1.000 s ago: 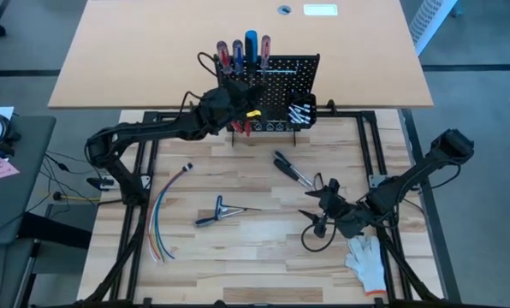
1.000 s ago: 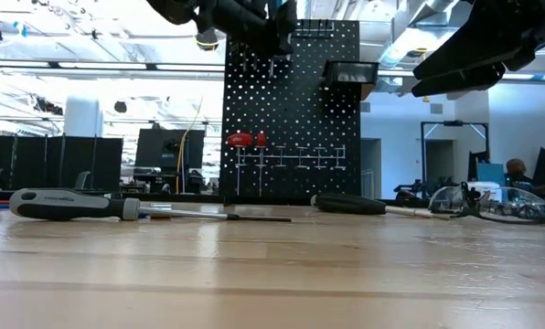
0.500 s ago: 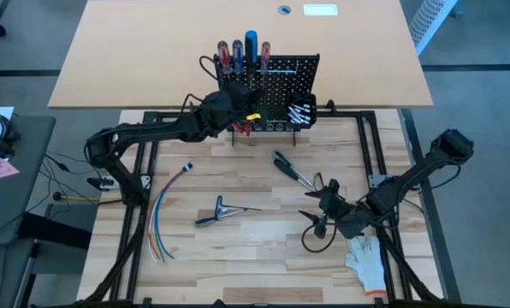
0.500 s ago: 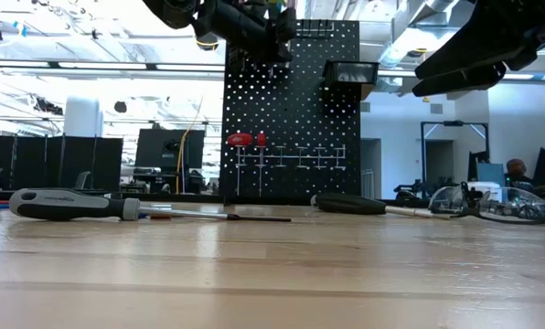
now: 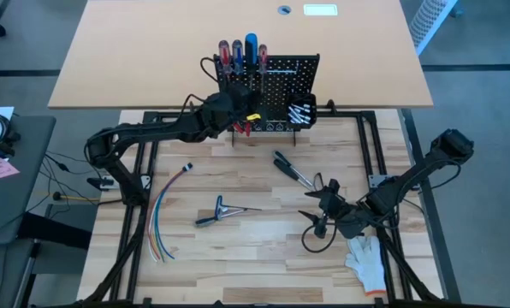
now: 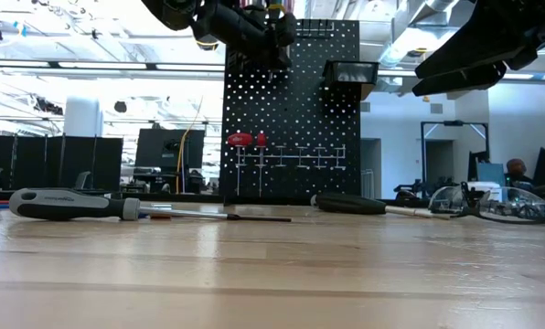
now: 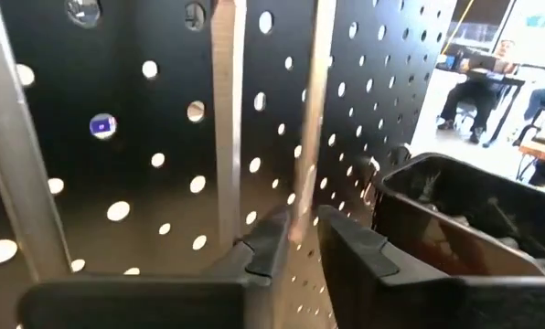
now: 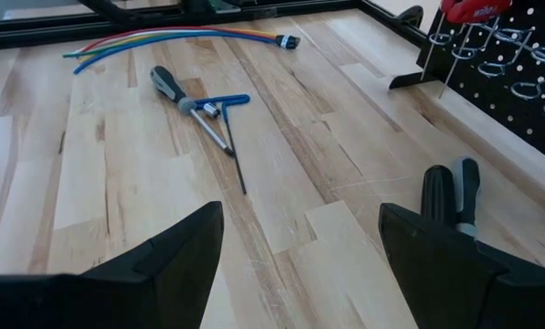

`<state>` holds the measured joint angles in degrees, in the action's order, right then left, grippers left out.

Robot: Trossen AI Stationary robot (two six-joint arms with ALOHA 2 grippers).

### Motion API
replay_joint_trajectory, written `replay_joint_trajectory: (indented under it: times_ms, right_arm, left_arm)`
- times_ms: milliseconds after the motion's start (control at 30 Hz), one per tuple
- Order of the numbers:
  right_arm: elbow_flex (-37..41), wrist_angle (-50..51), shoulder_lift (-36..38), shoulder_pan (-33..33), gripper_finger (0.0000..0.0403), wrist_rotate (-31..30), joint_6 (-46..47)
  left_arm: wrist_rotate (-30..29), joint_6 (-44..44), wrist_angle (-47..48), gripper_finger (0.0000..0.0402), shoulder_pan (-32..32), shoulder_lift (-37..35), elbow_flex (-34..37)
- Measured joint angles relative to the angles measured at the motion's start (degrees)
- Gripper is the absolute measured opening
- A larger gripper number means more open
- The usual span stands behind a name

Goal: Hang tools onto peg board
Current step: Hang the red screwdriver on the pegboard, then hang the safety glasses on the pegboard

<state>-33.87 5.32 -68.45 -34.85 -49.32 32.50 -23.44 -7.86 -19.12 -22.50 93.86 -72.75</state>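
Reaching up at the peg board, the left gripper sits against the panel's upper left, right under the row of screwdrivers whose red and blue handles stand out of the top edge. Up close, its fingers are narrow, with only a sliver of gap, and a thin silver shaft runs down between their tips; whether they pinch it or merely flank it, I can't tell. A second shaft hangs just beside it, flat against the holes. The small black bin sits at the board's lower right with silver bits inside, and red-handled pliers hang lower down on the panel.

Over at about four o'clock on the table, the right gripper hovers above the wood with fingers spread wide, nothing between them. The white glove lies just past it toward five o'clock.

Waiting on the boards: a black-handled pair of tools near the centre, and a black-handled screwdriver crossed with a blue T-handle wrench toward seven o'clock. The bundle of coloured wires curves along at eight o'clock.
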Motion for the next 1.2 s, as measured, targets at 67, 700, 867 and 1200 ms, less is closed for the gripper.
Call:
replay_joint_trajectory:
  times_ms: [67,700,867,1200]
  right_arm:
    - [0.00,0.00,0.00,0.00,0.0301,0.00,-0.01]
    - [-0.02,0.02,-0.02,-0.04,0.0301,0.00,0.02]
    - [-0.02,0.04,-0.01,-0.04,0.0301,0.00,0.02]
    - [-0.02,0.42,-0.21,-1.05,0.0301,0.54,0.02]
  left_arm:
    - [0.01,-0.27,0.77,0.0075,0.00,0.00,0.00]
    - [-1.81,4.74,8.49,0.0151,6.17,-4.33,-0.04]
    - [-4.29,7.21,10.01,0.0150,9.13,-4.35,-0.04]
    - [-6.87,12.78,17.57,0.0150,16.22,-4.35,0.11]
